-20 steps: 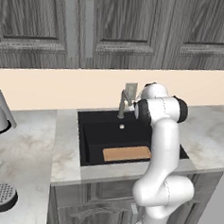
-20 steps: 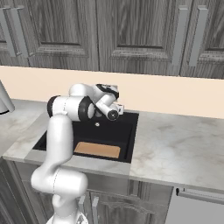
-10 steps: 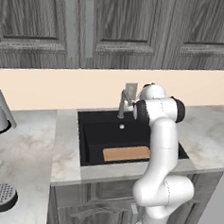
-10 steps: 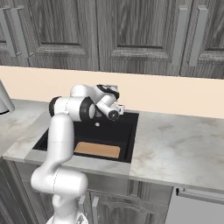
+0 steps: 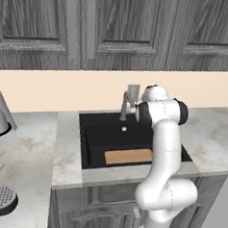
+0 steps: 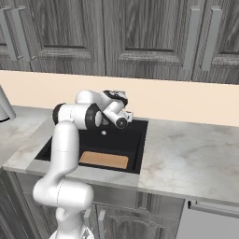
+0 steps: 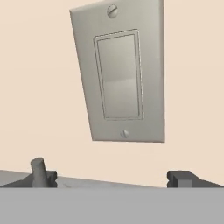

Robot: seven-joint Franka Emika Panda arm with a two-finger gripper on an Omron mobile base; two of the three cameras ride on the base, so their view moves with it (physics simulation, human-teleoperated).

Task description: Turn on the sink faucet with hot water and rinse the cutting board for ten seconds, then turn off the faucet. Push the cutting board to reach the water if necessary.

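Faucet [image 5: 127, 103] is what we are reaching for, at the back rim of the sink [image 5: 92, 148]; no water is running yet, so we are judging the step in hand as opening the tap to the hot side. Our hand [image 6: 125, 116] is hovering up by the tap with its fingers spread wide apart and nothing between them. To do this well, we are thinking the hand needs to drop lower and line its gap up with the rod-like lever before nudging it, since right now it is looking at the wall above rather than at the handle. Cutting board [image 5: 129, 156] is lying flat in the front part of the basin, well apart from the spout, so we are expecting it will need a push toward the back once the stream starts.

Hand view is giving us a grey wall switch plate [image 7: 122, 76] on the beige backsplash, with the fingertips [image 7: 183, 178] dark at the bottom. Left base view is adding a grey kettle [image 5: 0, 113] on the worktop [image 5: 31, 148]. Right base view is showing the board [image 6: 103, 159] unblocked by the arm.
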